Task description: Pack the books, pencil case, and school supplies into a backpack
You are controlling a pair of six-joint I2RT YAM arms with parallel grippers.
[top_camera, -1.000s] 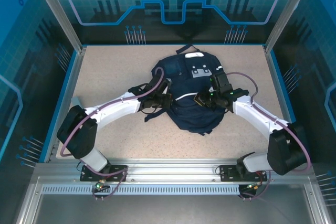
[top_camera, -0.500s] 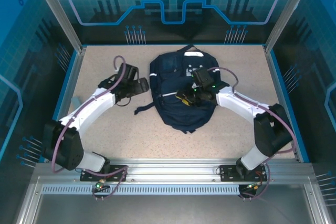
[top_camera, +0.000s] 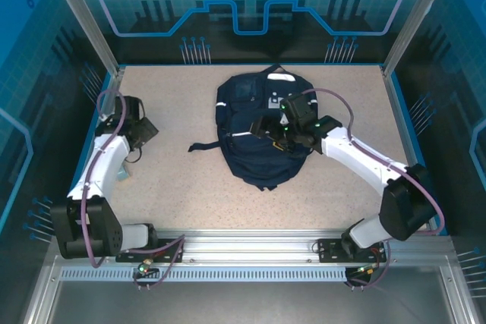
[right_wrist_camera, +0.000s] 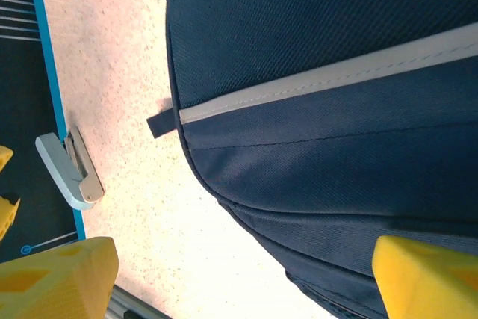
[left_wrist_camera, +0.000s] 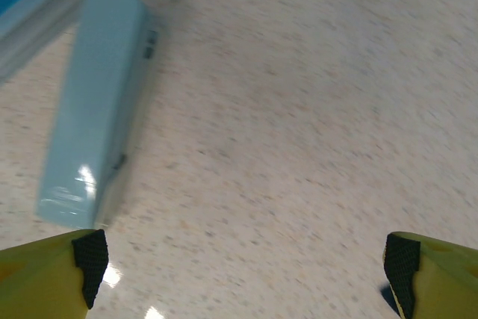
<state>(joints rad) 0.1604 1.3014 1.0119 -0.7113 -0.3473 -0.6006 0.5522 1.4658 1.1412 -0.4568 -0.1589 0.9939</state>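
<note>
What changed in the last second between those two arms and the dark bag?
The left arm let go of the large navy fabric backpack and swung away to the table's left edge, jaws open. The right arm's jaws opened too. The backpack shifted slightly left; the right arm stayed over it.

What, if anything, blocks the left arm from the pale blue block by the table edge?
Probably nothing. The left gripper hangs open over the table, and the pale blue block lies just ahead of its fingers with nothing between. The table edge beside the block may crowd one finger.
</note>
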